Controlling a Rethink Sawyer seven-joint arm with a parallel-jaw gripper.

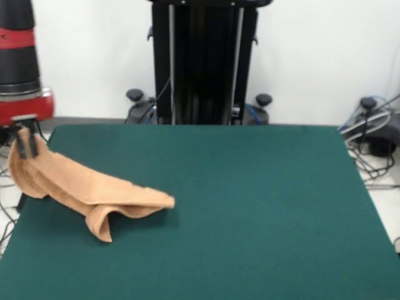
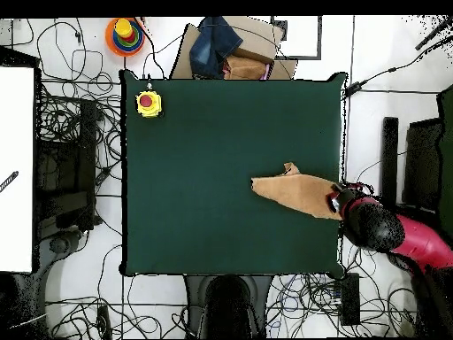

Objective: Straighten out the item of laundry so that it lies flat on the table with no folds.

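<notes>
Towel (image 1: 81,187) lies bunched lengthwise at the counter (image 1: 250,200) edge, one end raised; we see our gripper (image 1: 26,145) grasping that end, so flattening remains ahead.

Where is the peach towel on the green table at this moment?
In the front view the towel lies bunched at the table's left edge, one corner lifted by the gripper. In the overhead view it is at the right edge, far from the yellow button box.

The dark green table (image 1: 262,206) bears a rumpled peach towel (image 1: 87,187) and a yellow button box (image 2: 149,104).
</notes>
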